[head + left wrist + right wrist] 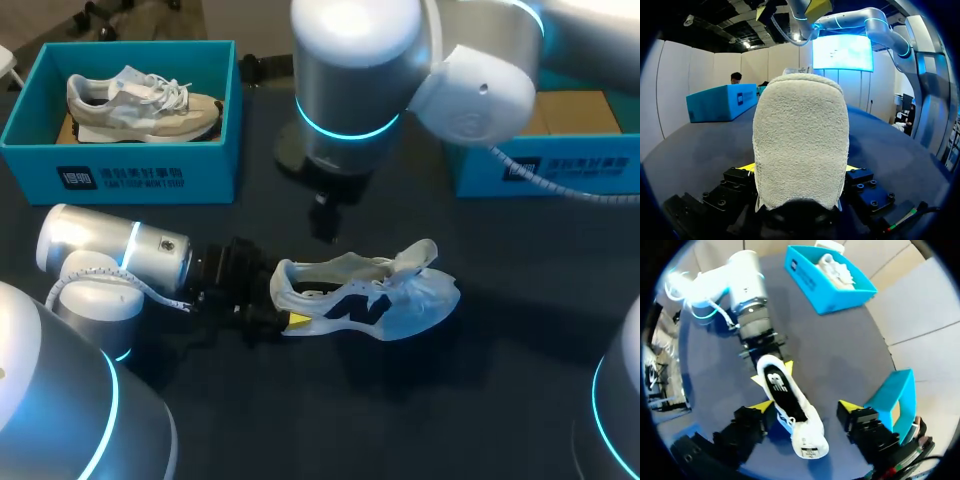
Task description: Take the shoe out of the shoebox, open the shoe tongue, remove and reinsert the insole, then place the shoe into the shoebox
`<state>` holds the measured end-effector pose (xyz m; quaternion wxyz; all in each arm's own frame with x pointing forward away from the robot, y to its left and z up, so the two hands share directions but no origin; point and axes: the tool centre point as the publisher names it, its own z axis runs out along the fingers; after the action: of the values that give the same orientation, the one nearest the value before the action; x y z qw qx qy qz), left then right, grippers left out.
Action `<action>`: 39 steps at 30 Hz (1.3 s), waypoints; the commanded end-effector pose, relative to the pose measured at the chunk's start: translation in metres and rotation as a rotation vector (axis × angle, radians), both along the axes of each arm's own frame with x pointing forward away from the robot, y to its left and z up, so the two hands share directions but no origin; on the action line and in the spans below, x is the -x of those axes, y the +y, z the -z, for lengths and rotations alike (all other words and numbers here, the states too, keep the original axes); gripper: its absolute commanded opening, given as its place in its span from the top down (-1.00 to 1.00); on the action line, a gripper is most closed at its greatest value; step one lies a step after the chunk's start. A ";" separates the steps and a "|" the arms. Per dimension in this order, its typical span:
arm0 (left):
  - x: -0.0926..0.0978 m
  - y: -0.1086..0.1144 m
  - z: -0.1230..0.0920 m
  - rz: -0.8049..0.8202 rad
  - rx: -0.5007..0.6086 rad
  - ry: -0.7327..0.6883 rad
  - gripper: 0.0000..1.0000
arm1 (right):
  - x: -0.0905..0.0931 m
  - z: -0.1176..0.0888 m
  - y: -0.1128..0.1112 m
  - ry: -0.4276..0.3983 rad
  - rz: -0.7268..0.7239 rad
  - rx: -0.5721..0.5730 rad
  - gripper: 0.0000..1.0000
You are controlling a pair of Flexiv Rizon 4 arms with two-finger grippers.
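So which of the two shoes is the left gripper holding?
The white shoe on the table, its heel clamped by the left gripper; the beige shoe lies untouched in the blue shoebox.

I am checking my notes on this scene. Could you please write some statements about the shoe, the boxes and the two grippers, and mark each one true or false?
1. The left gripper is shut on the heel of the white shoe. True.
2. The white shoe lies inside a box. False: it lies on the table, outside both boxes.
3. The shoebox at the far left is empty. False: a beige sneaker lies in it.
4. The right gripper is open over the white shoe. True.
5. The right gripper holds the insole. False: it holds nothing.
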<state>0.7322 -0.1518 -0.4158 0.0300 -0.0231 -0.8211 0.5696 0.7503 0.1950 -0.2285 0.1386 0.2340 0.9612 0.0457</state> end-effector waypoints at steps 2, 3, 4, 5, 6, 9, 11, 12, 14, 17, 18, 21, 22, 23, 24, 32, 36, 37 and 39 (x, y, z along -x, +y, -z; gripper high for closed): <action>0.001 -0.001 0.003 -0.001 -0.001 -0.001 1.00 | 0.008 0.014 0.010 0.038 -0.066 -0.021 1.00; 0.001 -0.001 0.003 -0.001 -0.001 -0.001 1.00 | 0.011 0.016 0.013 0.047 -0.082 -0.030 1.00; 0.001 -0.001 0.003 -0.001 -0.001 -0.001 1.00 | 0.012 0.017 0.014 0.054 -0.092 -0.028 1.00; 0.001 -0.001 0.003 -0.001 -0.001 -0.001 1.00 | 0.016 0.020 0.017 0.066 -0.115 -0.034 1.00; 0.001 -0.001 0.003 -0.001 -0.001 -0.001 1.00 | 0.019 0.022 0.019 0.078 -0.133 -0.037 1.00; 0.001 -0.001 0.003 -0.001 -0.001 -0.001 1.00 | 0.026 0.026 0.022 0.098 -0.164 -0.040 1.00; 0.001 -0.001 0.003 -0.001 -0.001 -0.001 1.00 | 0.031 0.029 0.023 0.116 -0.185 -0.043 1.00; 0.001 -0.001 0.003 -0.001 -0.001 -0.001 1.00 | 0.032 0.030 0.024 0.122 -0.190 -0.046 1.00; 0.001 -0.001 0.003 -0.001 -0.001 -0.001 1.00 | 0.037 0.031 0.025 0.138 -0.213 -0.048 1.00; 0.001 -0.001 0.003 -0.001 -0.001 -0.001 1.00 | 0.043 0.034 0.026 0.164 -0.238 -0.041 1.00; 0.001 -0.001 0.003 -0.001 -0.001 -0.001 1.00 | 0.045 0.035 0.026 0.176 -0.248 -0.044 1.00; 0.001 -0.001 0.003 -0.001 -0.001 -0.001 1.00 | 0.052 0.038 0.027 0.200 -0.269 -0.044 1.00; 0.001 -0.001 0.003 -0.001 -0.001 -0.001 1.00 | 0.053 0.038 0.027 0.213 -0.263 -0.052 1.00; 0.001 -0.001 0.003 -0.001 -0.001 -0.001 1.00 | 0.053 0.039 0.026 0.226 -0.251 -0.056 1.00; 0.001 -0.001 0.003 -0.001 -0.001 -0.001 1.00 | 0.053 0.039 0.026 0.226 -0.251 -0.056 1.00; 0.001 -0.001 0.003 -0.001 -0.001 -0.001 1.00 | 0.053 0.039 0.026 0.226 -0.251 -0.056 1.00; 0.001 -0.001 0.003 -0.001 -0.001 -0.001 1.00 | 0.053 0.039 0.026 0.226 -0.251 -0.056 1.00; 0.001 -0.001 0.003 -0.001 -0.001 -0.001 1.00 | 0.053 0.039 0.026 0.226 -0.251 -0.056 1.00; 0.001 -0.001 0.003 -0.001 -0.001 -0.001 1.00 | 0.053 0.039 0.026 0.226 -0.251 -0.056 1.00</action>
<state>0.7322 -0.1518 -0.4158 0.0300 -0.0231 -0.8211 0.5696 0.6971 0.2202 -0.2668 0.0165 0.1190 0.9908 0.0624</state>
